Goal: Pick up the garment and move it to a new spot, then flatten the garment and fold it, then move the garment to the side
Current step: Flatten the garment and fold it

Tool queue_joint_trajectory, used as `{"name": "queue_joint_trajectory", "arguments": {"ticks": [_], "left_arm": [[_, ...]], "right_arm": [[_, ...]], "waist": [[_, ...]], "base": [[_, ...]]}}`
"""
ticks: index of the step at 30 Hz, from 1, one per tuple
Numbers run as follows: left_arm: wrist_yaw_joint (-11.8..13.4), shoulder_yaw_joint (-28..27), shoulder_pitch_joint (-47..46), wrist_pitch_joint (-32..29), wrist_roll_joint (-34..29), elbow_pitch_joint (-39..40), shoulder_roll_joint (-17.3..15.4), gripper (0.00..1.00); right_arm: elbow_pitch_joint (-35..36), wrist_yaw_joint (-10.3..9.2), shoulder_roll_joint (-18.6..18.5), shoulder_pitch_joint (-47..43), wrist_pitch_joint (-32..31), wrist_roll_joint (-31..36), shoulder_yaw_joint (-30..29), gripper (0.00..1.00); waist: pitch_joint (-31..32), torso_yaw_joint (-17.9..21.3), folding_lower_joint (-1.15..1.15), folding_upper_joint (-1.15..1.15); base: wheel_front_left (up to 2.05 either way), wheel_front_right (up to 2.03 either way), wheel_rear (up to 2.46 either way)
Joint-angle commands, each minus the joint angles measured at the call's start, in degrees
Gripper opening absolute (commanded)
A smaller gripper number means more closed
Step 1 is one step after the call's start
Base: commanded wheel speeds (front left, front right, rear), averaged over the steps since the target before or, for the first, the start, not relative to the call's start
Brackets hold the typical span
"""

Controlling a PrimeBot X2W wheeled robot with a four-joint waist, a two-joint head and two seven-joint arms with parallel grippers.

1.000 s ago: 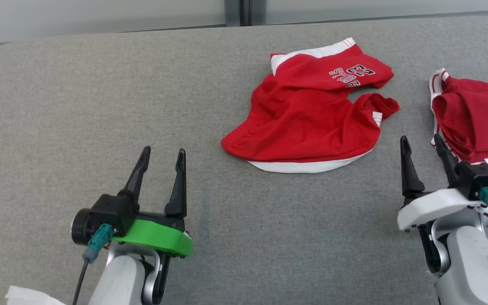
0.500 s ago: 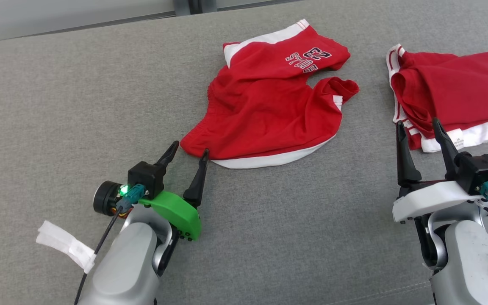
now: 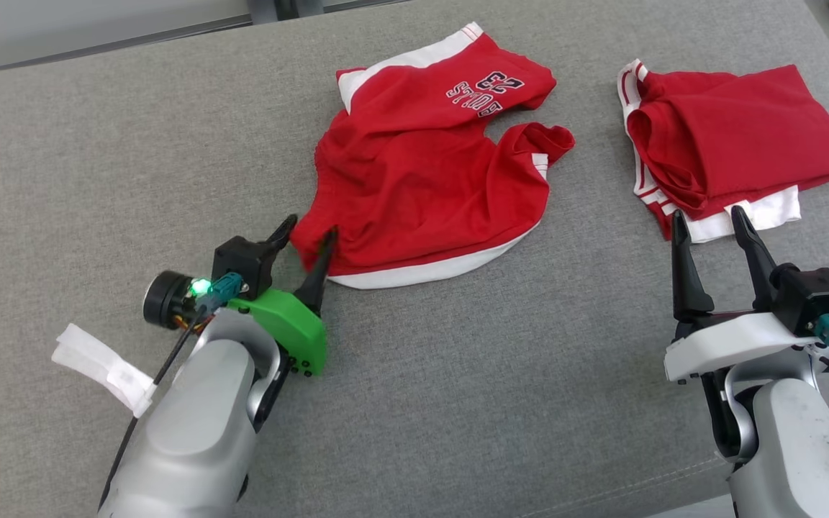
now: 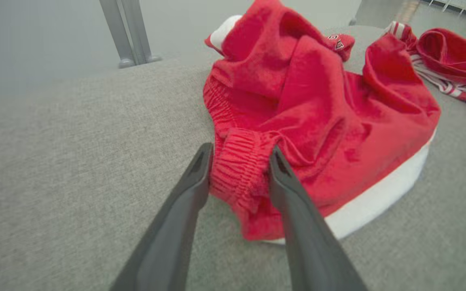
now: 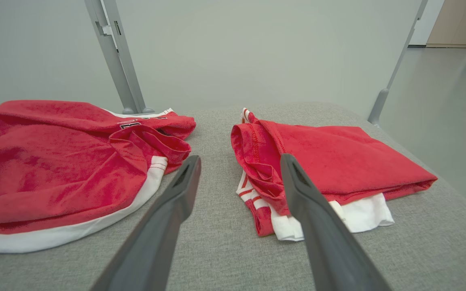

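Your shorts [image 3: 422, 180] lie crumpled on the grey pad [image 3: 98, 144], with the printed leg farthest from you. Your left gripper [image 3: 310, 226] sits low at their near left corner, its forearm slanting in from the lower left. In the left wrist view its fingers straddle the bunched waistband [image 4: 237, 169] and the cloth touches both; you cannot tell whether it is truly pinched. Your right gripper [image 3: 705, 214] is spread wide and holds nothing. It points at a folded red garment [image 3: 731, 122] just beyond its tips, which lies apart from the shorts on their right.
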State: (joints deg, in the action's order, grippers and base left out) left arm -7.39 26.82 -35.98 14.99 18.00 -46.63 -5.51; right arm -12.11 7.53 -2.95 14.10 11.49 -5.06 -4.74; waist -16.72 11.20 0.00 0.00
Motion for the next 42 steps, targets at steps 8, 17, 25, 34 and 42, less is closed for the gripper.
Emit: {"name": "queue_joint_trajectory", "arguments": {"ticks": [8, 17, 25, 34, 42], "left_arm": [[-0.10, -3.67, 3.67, 0.19, -0.10, 11.59, -1.94, 0.00], [0.48, -8.64, 11.59, 0.20, -1.64, 19.18, -2.72, 0.00], [2.07, -10.62, 15.50, 0.21, -4.06, 22.19, -2.01, 0.00], [5.36, -8.79, 8.29, -0.52, -9.17, 12.70, -1.99, 0.00], [6.73, -6.10, 0.86, -2.21, -12.85, 1.27, -2.86, 0.00]], "right_arm": [[-0.81, -0.10, 0.02, -0.73, 0.15, 0.25, 0.02, 1.00], [-0.44, -0.10, 0.01, -1.55, -1.50, 1.14, 0.51, 1.00], [-0.97, -0.10, 0.01, -1.70, -2.96, 1.26, 1.34, 1.00], [-1.41, -0.10, 0.00, 0.38, -3.34, 1.22, 2.83, 1.00], [-2.88, -0.10, 0.01, 1.31, -1.77, -0.10, 3.41, 1.00]], "waist": [[0.97, -2.80, 0.00, 0.00], [2.29, -7.02, 0.00, 0.00], [2.44, -9.86, 0.00, 0.00], [0.25, -7.71, 0.00, 0.00], [-1.80, -4.18, 0.00, 0.00]], "base": [[0.00, 0.00, 0.00], [0.00, 0.00, 0.00], [0.00, 0.00, 0.00], [0.00, 0.00, 0.00], [0.00, 0.00, 0.00]]}}
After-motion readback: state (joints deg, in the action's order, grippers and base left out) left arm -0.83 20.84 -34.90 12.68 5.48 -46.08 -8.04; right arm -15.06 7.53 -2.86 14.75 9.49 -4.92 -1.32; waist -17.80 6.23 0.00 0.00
